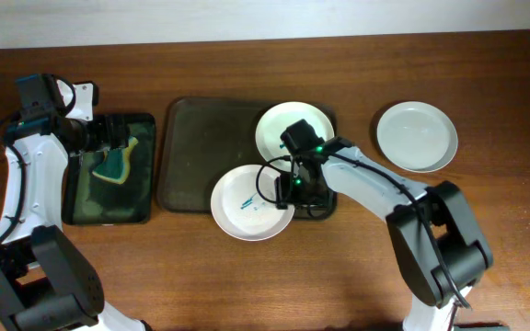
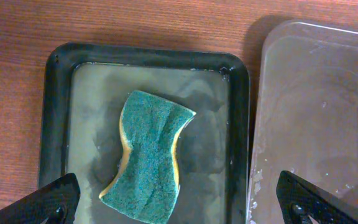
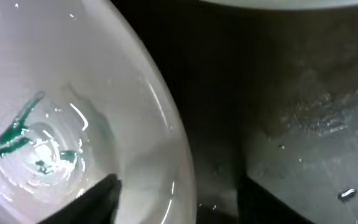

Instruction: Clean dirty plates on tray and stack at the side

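Observation:
A white dirty plate (image 1: 251, 202) with teal smears hangs over the front edge of the dark tray (image 1: 201, 156). My right gripper (image 1: 293, 190) is open and straddles this plate's right rim (image 3: 166, 124), one finger inside the plate and one outside (image 3: 179, 199). A second white plate (image 1: 294, 127) sits at the tray's back right. A white plate (image 1: 417, 136) lies on the table to the right. My left gripper (image 1: 109, 138) is open, hovering over a green and yellow sponge (image 2: 149, 155) in a small black tray (image 2: 55, 124).
The small black tray (image 1: 109, 202) stands just left of the dark tray, whose wet edge shows in the left wrist view (image 2: 316, 112). Bare wooden table lies in front and to the far right.

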Controlling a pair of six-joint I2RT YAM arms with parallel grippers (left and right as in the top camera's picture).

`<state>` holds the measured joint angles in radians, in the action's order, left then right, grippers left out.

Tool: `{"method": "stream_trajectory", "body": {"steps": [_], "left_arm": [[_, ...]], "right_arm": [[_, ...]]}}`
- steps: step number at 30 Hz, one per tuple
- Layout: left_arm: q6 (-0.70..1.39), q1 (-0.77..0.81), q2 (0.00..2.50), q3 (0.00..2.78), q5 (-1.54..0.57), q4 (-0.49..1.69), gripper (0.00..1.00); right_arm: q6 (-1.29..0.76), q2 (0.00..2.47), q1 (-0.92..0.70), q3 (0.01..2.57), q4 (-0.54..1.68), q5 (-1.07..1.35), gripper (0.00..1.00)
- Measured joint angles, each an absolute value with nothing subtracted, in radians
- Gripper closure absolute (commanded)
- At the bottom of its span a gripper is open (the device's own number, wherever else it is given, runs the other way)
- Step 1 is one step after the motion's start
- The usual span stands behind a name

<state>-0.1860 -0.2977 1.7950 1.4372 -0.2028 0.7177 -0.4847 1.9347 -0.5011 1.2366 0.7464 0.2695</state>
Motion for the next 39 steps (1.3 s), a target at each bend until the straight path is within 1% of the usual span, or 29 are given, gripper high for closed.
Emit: {"method": "stream_trajectory", "body": {"steps": [1,2,3,8,10,12,14,16,19,20,21,22,25,26,27,29,30,32,35,37,39], "left_arm": [[-0.186,-0.298,1.795,1.437,-0.203,0.718,0.01],[-0.186,-0.298,1.795,1.437,-0.203,0.718,0.01],[-0.186,-0.298,1.795,1.437,-0.203,0.718,0.00],[-0.186,-0.298,1.795,1.437,-0.203,0.718,0.01],[-0.186,-0.298,1.795,1.437,-0.203,0.718,0.01],[-0.186,-0.298,1.795,1.437,-0.203,0.719,0.01],[-0.186,-0.298,1.795,1.437,-0.203,0.718,0.01],[-0.186,-0.298,1.795,1.437,-0.203,0.718,0.01],[-0.186,-0.298,1.795,1.437,-0.203,0.719,0.01],[-0.186,-0.298,1.795,1.437,-0.203,0.719,0.01],[-0.186,-0.298,1.795,1.437,-0.203,0.718,0.01],[-0.186,-0.298,1.795,1.437,-0.203,0.718,0.01],[-0.186,-0.298,1.795,1.437,-0.203,0.718,0.01],[-0.186,-0.298,1.795,1.437,-0.203,0.718,0.01],[-0.186,-0.298,1.795,1.437,-0.203,0.718,0.01],[-0.186,-0.298,1.795,1.437,-0.203,0.718,0.01],[-0.186,-0.298,1.795,1.437,-0.203,0.718,0.01],[-0.186,-0.298,1.795,1.437,-0.203,0.718,0.01],[-0.186,-0.298,1.795,1.437,-0.203,0.719,0.01],[-0.186,-0.298,1.795,1.437,-0.203,0.718,0.01],[-0.186,-0.298,1.795,1.437,-0.203,0.717,0.01]], "right_arm": [[-0.484,1.935,-0.501,1.236,0.727,0.271,0.80],[-0.491,1.935,-0.501,1.236,0.708,0.274,0.89],[-0.500,1.935,-0.502,1.236,0.696,0.278,0.96],[-0.562,1.935,-0.509,1.248,0.628,0.374,0.96],[-0.593,1.937,-0.553,1.338,0.570,0.380,0.96],[-0.652,1.937,-0.609,1.406,0.482,0.329,0.96],[-0.688,1.937,-0.648,1.441,0.469,0.245,0.96],[-0.706,1.945,-0.649,1.460,0.473,0.183,0.96],[-0.708,2.097,-0.641,1.684,0.617,0.136,0.96],[-0.702,2.179,-0.641,1.814,0.742,0.109,0.96],[-0.699,2.222,-0.641,1.887,0.834,0.083,0.96],[-0.695,2.250,-0.641,1.930,0.867,0.047,0.96],[-0.695,2.253,-0.640,1.942,0.915,0.015,0.95],[-0.694,2.259,-0.639,1.945,0.923,0.015,0.70],[-0.698,2.267,-0.639,1.946,0.939,0.016,0.59],[-0.668,2.270,-0.638,1.947,0.938,0.043,0.44],[-0.644,2.270,-0.637,1.956,0.952,0.071,0.41],[-0.597,2.273,-0.630,2.017,1.037,0.105,0.42],[-0.492,2.265,-0.614,2.199,1.228,0.121,0.42],[-0.406,2.210,-0.611,2.314,1.346,0.122,0.41],[-0.338,2.124,-0.611,2.338,1.489,0.122,0.42]]}}
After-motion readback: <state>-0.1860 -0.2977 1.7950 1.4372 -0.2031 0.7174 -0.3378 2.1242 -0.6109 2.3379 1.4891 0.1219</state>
